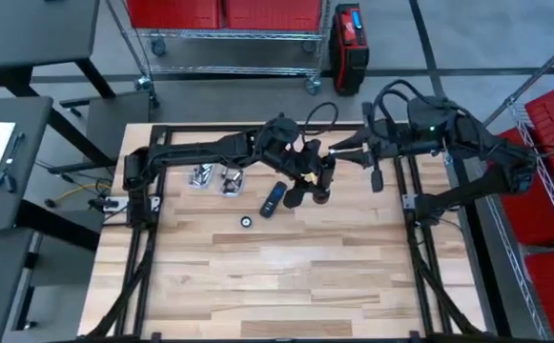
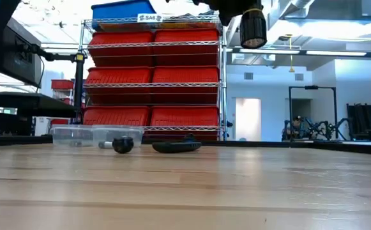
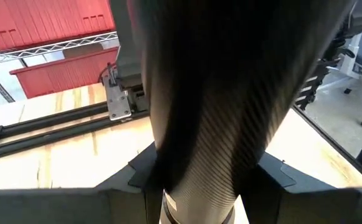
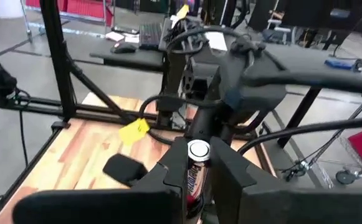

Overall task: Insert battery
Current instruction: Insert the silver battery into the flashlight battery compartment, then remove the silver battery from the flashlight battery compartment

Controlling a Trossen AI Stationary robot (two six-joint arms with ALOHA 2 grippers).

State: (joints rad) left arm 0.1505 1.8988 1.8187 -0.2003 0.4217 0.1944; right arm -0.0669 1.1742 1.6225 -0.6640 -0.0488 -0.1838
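- Where the two arms meet over the table (image 1: 286, 276), at about 1 o'clock from its middle in the high view, the left arm (image 1: 200, 151) reaches in level from 9 o'clock. The right arm (image 1: 467, 133) comes in from 3 o'clock with its elbow folded back.
- The left gripper (image 3: 209, 186) is clenched on a thick dark flashlight body (image 3: 218, 93). The ribbed barrel stands between the two fingers and fills most of that wrist view.
- The right gripper (image 4: 198, 177) is grasping the battery (image 4: 197, 163), which stands upright between the fingers with its silver end cap facing the camera. It is held in the air, close to the other arm's wrist.
- Only the right wrist view shows the battery; from above it is hidden among the dark gripper parts.
- Only the low view shows height: the flashlight's wide end hangs at 1 o'clock, well clear of the tabletop.
- From above, a dark oblong piece (image 1: 273, 200) lies on the wood at 8 o'clock from the meeting point, and a small round cap (image 1: 246, 221) lies apart from it, again at 8 o'clock.
- Two clear containers (image 1: 215, 179) sit side by side at 9 o'clock of the grippers. The low view sets them against a shelf of red bins (image 2: 153, 76).
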